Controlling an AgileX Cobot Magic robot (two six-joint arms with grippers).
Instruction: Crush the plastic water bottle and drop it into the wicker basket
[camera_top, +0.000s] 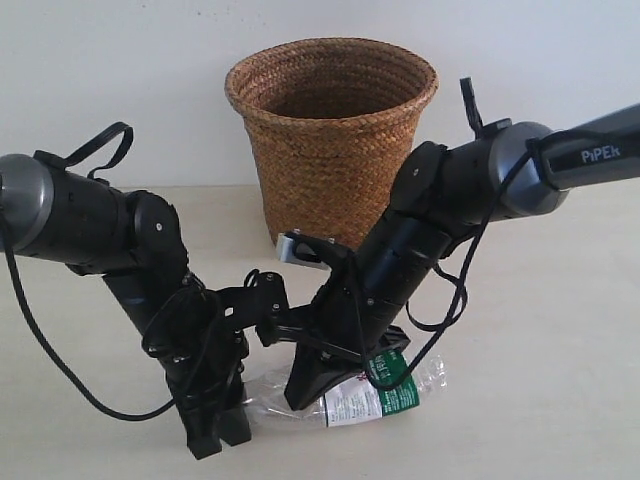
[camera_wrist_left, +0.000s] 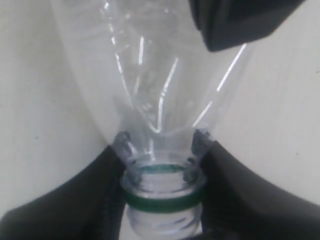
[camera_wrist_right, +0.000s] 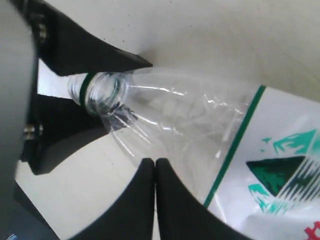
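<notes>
The plastic water bottle (camera_top: 372, 397) lies on its side on the table, its clear body creased and flattened. My left gripper (camera_top: 215, 428) is shut on the bottle's neck; in the left wrist view its fingers (camera_wrist_left: 90, 200) flank the green neck ring (camera_wrist_left: 162, 201). My right gripper (camera_top: 306, 388) points down with its tips on the clear body beside the green-and-white label (camera_wrist_right: 280, 170). Its fingers (camera_wrist_right: 172, 200) are pressed together with nothing between them. The wicker basket (camera_top: 330, 170) stands upright behind both arms.
The table (camera_top: 560, 330) is pale beige, with a white wall behind. Black cables (camera_top: 60, 370) loop from both arms near the bottle. Both arms lean inward and nearly meet above the bottle.
</notes>
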